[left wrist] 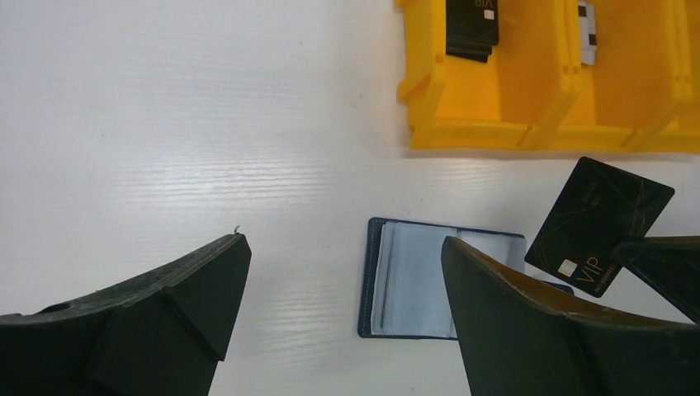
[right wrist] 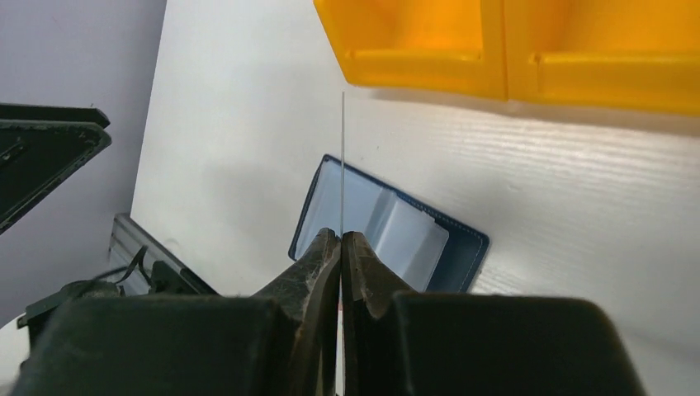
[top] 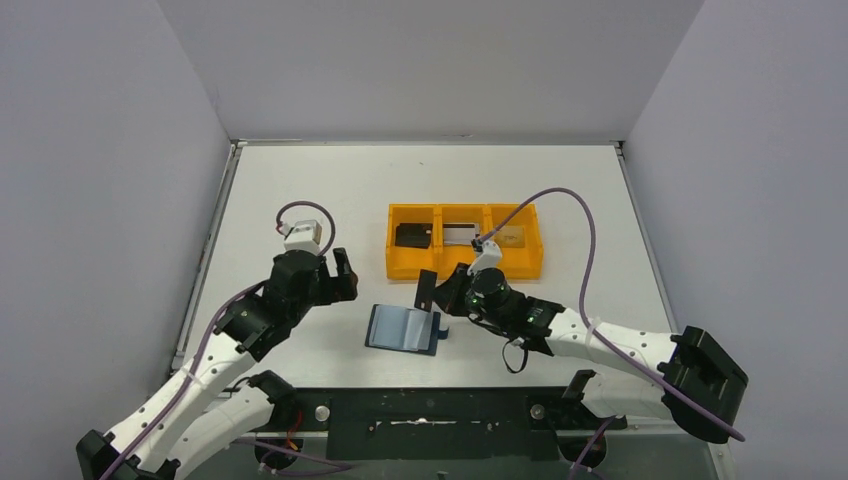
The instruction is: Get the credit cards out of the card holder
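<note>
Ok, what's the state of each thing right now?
Wallet: open, lying flat, ungripped.
Held card: out of wallet, pinched by one edge.
Right gripper: shut on held card.
Left gripper: open, empty.
Tray: black card in left compartment, silver card in middle.

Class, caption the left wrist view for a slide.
Left hand open; right hand pinches a black VIP card beside the open navy bifold wallet, near the orange plastic tray.

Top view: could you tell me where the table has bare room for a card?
Free: the strip between the tray and the back wall, and the far corner left of the tray. Crowded: between tray and card holder, where the right hand holds a black card.
</note>
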`<state>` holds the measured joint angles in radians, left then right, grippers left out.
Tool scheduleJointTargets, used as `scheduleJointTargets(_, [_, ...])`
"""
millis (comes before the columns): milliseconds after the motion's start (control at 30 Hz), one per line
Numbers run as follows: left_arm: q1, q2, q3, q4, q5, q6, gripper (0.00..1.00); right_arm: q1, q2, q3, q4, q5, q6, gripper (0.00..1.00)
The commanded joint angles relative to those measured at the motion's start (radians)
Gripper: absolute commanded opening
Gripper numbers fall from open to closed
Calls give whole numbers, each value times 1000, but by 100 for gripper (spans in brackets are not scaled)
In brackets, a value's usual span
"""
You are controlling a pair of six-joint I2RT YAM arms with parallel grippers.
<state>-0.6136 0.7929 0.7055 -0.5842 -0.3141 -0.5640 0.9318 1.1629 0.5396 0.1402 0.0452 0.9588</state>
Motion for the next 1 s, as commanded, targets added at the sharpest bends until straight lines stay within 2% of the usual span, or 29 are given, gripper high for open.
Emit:
scheduleJointTargets(0, [5, -88, -29, 112, -61, 50, 88, 12, 10, 87, -26, 128, -161, 0])
scheduleJointTargets(200, [7, -128, -19, 84, -184, 48, 89, 14, 47, 167, -28, 172, -289, 0])
scheduleJointTargets(633, [41, -115, -29, 87, -188, 17, 89, 18, 72, 225, 65, 193, -739, 0])
scheduleJointTargets(833, [43, -143, -35, 80, -209, 7, 90, 6, 153, 337, -3, 194, -920, 0])
scheduleJointTargets(967, [48, -149, -37, 77, -216, 4, 90, -2, 260, 461, -117, 210, -1011, 0])
